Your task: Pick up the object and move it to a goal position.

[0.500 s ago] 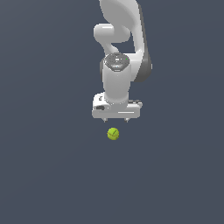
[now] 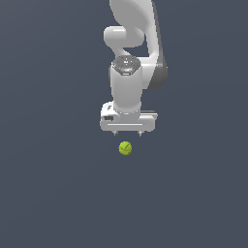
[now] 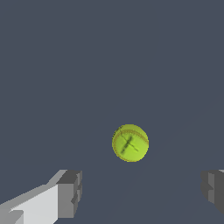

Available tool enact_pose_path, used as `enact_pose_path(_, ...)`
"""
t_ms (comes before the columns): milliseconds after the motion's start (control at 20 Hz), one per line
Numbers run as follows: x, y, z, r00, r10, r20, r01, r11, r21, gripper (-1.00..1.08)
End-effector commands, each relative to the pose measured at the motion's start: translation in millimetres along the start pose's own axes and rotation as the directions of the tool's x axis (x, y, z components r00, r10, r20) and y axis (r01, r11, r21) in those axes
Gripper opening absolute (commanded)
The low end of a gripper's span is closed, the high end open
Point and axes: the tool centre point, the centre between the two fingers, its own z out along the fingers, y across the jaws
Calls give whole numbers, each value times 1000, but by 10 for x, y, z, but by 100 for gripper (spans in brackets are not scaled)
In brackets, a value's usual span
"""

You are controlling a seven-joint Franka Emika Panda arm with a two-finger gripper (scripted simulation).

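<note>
The object, a small yellow-green ball with thin dark lines, lies on the flat dark grey floor in the exterior view. My white gripper hangs just above and behind it, fingers pointing down, apart from the ball. The wrist view shows the ball ahead of the gap between my two grey fingertips. The jaws stand wide open and hold nothing.
The dark grey floor spreads evenly on all sides. The white arm rises behind the gripper. No other objects or goal marker show.
The gripper and ball keep the same places as half a second ago; no clear movement shows.
</note>
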Motion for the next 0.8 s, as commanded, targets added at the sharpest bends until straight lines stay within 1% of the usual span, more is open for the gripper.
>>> enact_pose_path(0,25,6,-30,1000,12,-8,-12,1000,5,100)
enact_pose_path(350,17,10,28,1000,28,-4,-28,1000,2,100)
enact_pose_path(750,-5,41,304,992,128,5,-128,992,-10,100)
